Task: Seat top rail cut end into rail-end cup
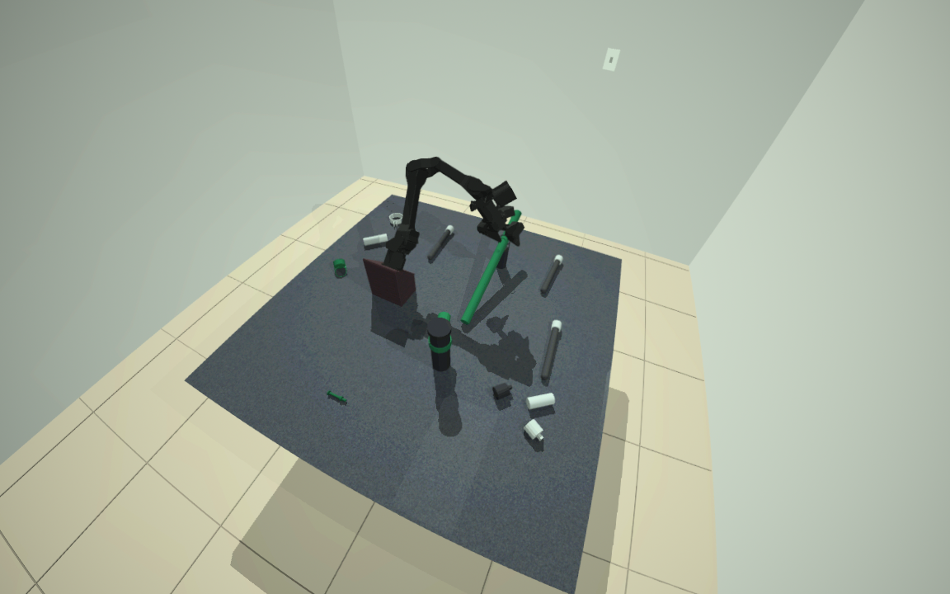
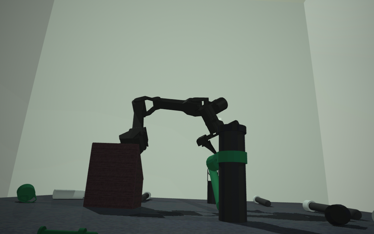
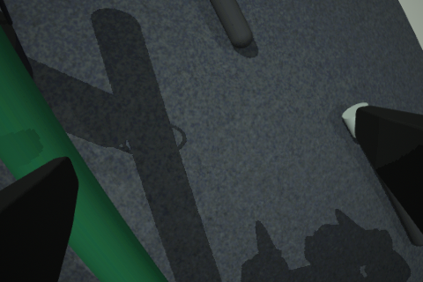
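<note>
The green rail point(image 1: 488, 276) point(image 2: 214, 186) point(image 3: 106, 238) slopes down through the loop cap on the short post point(image 1: 502, 258) point(image 2: 210, 195); its lower end is low by the mat, apart from the cup. The green end cup point(image 1: 444, 317) point(image 2: 211, 162) hangs on the brace band point(image 1: 439, 349) point(image 2: 231, 157), a little below the cap point(image 1: 439, 325) point(image 2: 231, 129) of the big post point(image 1: 440, 360) point(image 2: 231, 192). My gripper point(image 3: 218, 144) is open and empty, above the rail's upper part. In the wrist view the rail passes behind the left finger. Touching cannot be told; the exterior view hides one fingertip.
The arm's dark red base block point(image 1: 390, 282) point(image 2: 112, 174) stands left of the rail on the dark mat point(image 1: 279, 346). Dark rods with white ends point(image 1: 552, 275) point(image 1: 551, 353) lie to the right. White fittings point(image 1: 540, 401) point(image 1: 533, 430) and a black fitting point(image 1: 500, 390) lie to the right of the big post.
</note>
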Motion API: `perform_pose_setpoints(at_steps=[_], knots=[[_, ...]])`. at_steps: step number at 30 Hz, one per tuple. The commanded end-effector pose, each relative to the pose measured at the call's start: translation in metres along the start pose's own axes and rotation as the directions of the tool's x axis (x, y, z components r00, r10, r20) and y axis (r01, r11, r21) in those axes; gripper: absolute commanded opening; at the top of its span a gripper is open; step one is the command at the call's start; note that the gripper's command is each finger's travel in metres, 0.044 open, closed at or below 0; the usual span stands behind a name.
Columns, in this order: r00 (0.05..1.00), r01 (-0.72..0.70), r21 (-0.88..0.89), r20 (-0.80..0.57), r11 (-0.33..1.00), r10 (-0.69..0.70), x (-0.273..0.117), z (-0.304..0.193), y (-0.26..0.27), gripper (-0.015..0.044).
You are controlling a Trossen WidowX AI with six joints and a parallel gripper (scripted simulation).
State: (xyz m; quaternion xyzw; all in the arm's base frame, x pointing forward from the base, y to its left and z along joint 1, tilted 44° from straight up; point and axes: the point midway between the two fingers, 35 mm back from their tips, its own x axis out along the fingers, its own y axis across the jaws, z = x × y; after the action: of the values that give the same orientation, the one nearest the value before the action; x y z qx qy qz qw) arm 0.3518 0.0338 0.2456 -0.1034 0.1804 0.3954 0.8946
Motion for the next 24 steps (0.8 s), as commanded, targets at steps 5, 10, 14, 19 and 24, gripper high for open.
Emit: perform_pose_setpoints(at_steps=[5, 10, 14, 19, 24], knots=[[0.985, 0.145, 0.598, -0.161, 0.789, -0.059, -0.059, -0.115, -0.038, 0.044], [0.98, 0.193, 0.84, -0.186, 0.507, -0.065, -0.096, -0.165, -0.036, 0.044], [0.98, 0.194, 0.847, -0.186, 0.495, -0.065, -0.097, -0.166, -0.035, 0.044], [0.98, 0.194, 0.847, -0.186, 0.495, -0.065, -0.097, -0.166, -0.035, 0.044], [0.98, 0.193, 0.812, -0.189, 0.551, -0.063, -0.099, -0.173, -0.038, 0.044]])
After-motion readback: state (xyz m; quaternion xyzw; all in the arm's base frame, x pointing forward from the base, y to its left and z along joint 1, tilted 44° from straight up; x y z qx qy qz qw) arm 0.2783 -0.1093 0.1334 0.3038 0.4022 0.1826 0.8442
